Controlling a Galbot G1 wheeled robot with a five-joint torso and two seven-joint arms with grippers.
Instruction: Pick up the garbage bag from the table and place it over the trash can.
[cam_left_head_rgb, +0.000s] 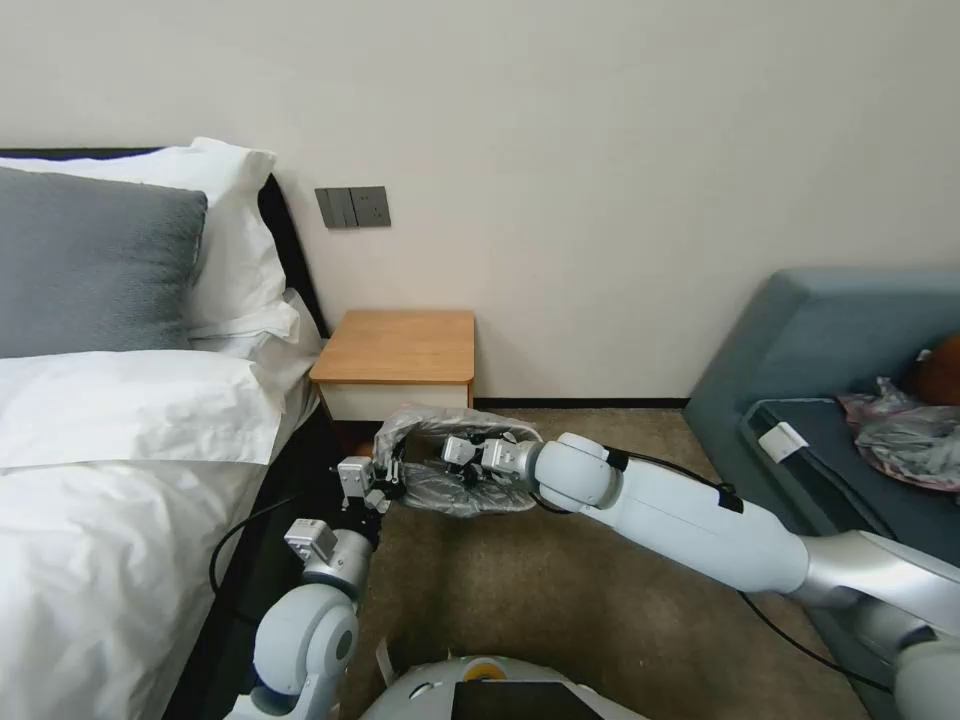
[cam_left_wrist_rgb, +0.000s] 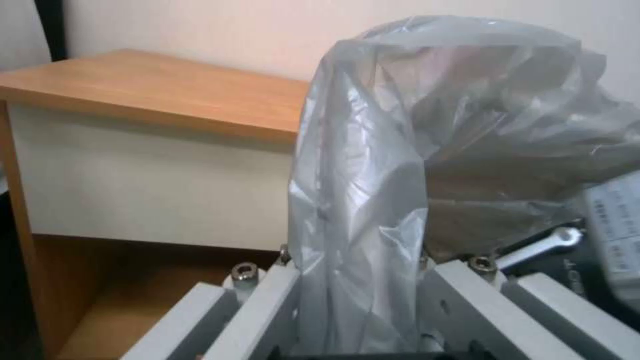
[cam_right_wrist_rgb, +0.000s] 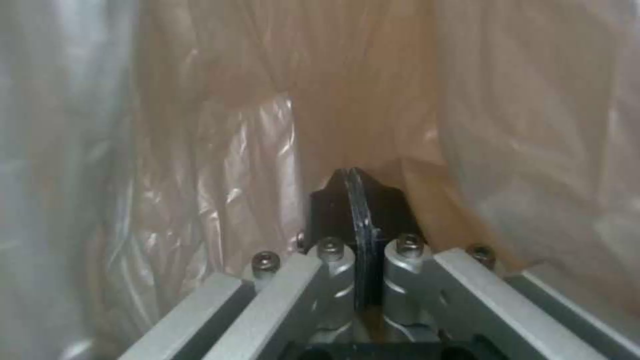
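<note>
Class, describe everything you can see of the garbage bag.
The garbage bag is thin, wrinkled, translucent grey plastic, stretched open low over the carpet in front of the table. The left tool pinches one side; the right tool, shut, reaches inside, film all round it. The bag hides whatever lies beneath it.

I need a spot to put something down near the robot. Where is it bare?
The table top, between bed and wall, is bare. Crowded: the floor before it, where left claw and right claw hold the garbage bag.
</note>
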